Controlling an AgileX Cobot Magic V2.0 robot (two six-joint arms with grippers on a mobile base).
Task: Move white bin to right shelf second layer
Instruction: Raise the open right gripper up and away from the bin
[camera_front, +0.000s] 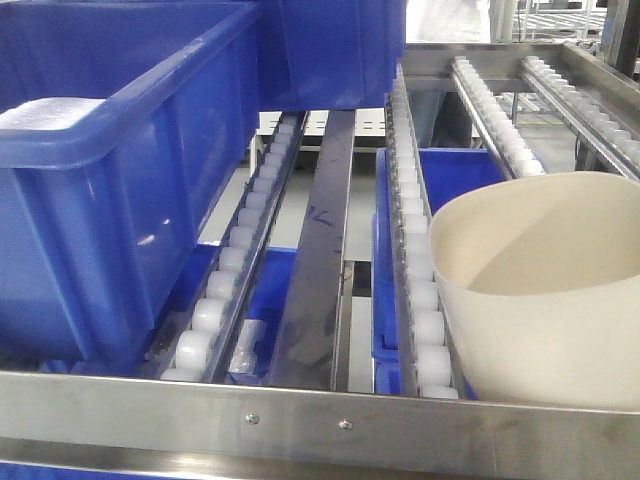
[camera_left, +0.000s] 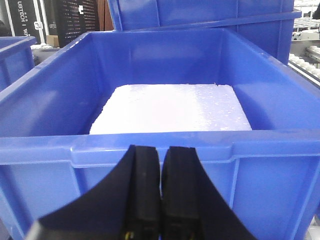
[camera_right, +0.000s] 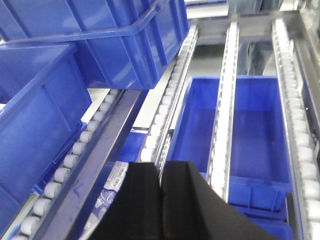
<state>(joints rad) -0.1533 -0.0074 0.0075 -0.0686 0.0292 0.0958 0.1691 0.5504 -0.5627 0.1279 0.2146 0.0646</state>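
Both fingers (camera_right: 161, 200) off white bin (camera_front: 545, 290).

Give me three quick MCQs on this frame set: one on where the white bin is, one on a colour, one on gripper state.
1. Where does the white bin sit in the front view?
A. On the roller rails at the right, behind the steel front lip
B. Inside the blue crate at the left
C. On the floor under the rack

2. What colour is the slab lying inside the blue crate in the left wrist view?
A. Black
B. White
C. Yellow

3. How do the fingers of the left gripper stand?
A. Wide apart
B. Clamped on the crate rim
C. Pressed together with nothing between them

Answers:
1 A, the bin rests by the white rollers on the right side, just behind the lip.
2 B, the slab reads plain white against the blue walls.
3 C, the two dark fingers meet in front of the crate, holding nothing.
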